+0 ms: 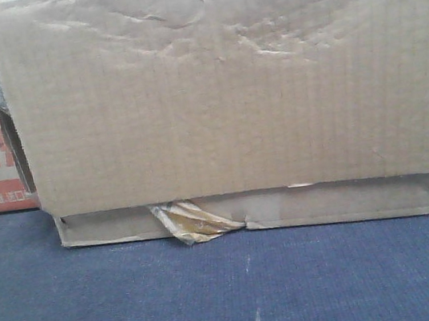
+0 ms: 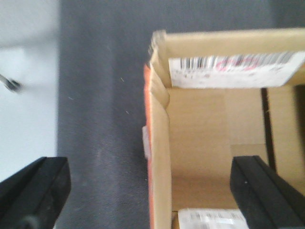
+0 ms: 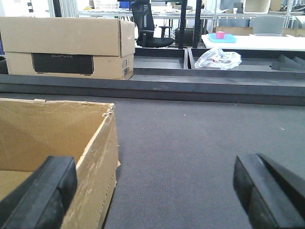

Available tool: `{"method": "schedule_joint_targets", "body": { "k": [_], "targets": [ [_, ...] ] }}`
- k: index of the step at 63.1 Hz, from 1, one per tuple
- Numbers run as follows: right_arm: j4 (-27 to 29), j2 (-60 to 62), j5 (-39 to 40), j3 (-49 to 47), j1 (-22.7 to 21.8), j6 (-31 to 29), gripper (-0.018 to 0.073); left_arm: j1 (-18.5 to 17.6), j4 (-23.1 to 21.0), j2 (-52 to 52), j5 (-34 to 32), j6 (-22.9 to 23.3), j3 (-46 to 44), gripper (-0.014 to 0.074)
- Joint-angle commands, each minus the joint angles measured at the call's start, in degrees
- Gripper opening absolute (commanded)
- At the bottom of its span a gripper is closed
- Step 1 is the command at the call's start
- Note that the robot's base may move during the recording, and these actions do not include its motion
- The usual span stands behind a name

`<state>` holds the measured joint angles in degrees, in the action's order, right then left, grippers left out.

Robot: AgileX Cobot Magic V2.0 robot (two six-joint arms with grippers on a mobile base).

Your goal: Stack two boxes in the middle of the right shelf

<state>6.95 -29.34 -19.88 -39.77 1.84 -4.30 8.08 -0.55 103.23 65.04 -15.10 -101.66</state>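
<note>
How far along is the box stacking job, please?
Done: nothing stacked yet; the cardboard box with the hanging flap stands beside the red-printed box, on blue carpet. In hand: nothing; left gripper and right gripper are open. Left: stacking the two boxes on the shelf.

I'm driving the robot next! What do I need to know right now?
Left gripper: open, empty, straddling the wall of an orange-sided box.
Right gripper: open, empty, one finger above an open brown box.
Job's things: the box with the hanging flap stands beside the red-printed box, on blue carpet.
Done: nothing stacked yet.
Left: a low grey shelf unit shows in the right wrist view, and the two boxes have yet to go onto the right shelf.
</note>
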Motion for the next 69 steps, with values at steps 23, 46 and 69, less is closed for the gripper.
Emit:
{"method": "schedule_joint_targets", "body": {
  "k": [23,46,69],
  "targets": [
    [-0.52,-0.42,0.93,-0.52,0.14,-0.10,0.0568,0.22,-0.61,7.90,-1.18,-0.58,-0.82,0.0290],
    [-0.52,-0.42,0.93,-0.52,0.14,-0.10,0.0568,0.47,1.38,3.99,1.89,1.98,-2.00,-0.0111],
    [-0.52,-0.42,0.93,-0.52,0.14,-0.10,0.0568,1.56,7.20,-12.74,1.58,11.85,-11.19,-0.0111]
  ]
}}
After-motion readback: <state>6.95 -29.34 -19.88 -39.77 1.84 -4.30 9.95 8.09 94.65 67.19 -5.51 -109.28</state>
